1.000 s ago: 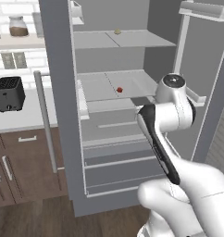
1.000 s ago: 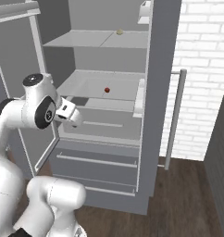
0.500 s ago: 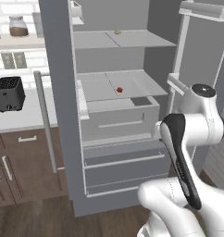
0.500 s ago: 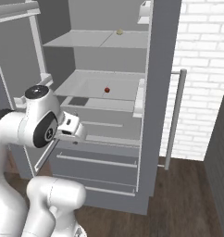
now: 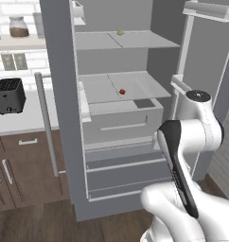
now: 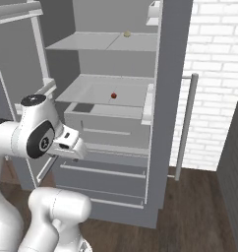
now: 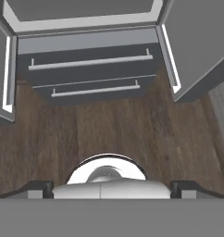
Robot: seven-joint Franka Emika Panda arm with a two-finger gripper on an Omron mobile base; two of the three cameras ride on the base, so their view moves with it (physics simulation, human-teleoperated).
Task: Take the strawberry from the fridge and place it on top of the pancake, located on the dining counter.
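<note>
One strawberry (image 5: 122,91), mid-frame on fridge (image 5: 59,118) shelf; my gripper (image 6: 74,147) sits lower left, pointing floorward. Jaw state: open.

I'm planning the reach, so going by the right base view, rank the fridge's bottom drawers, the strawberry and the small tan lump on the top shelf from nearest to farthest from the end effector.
1. The bottom drawers, low in the fridge, right beside the end effector.
2. The strawberry, on the middle shelf, above and deeper in.
3. The tan lump, on the top shelf, highest and farthest.
</note>
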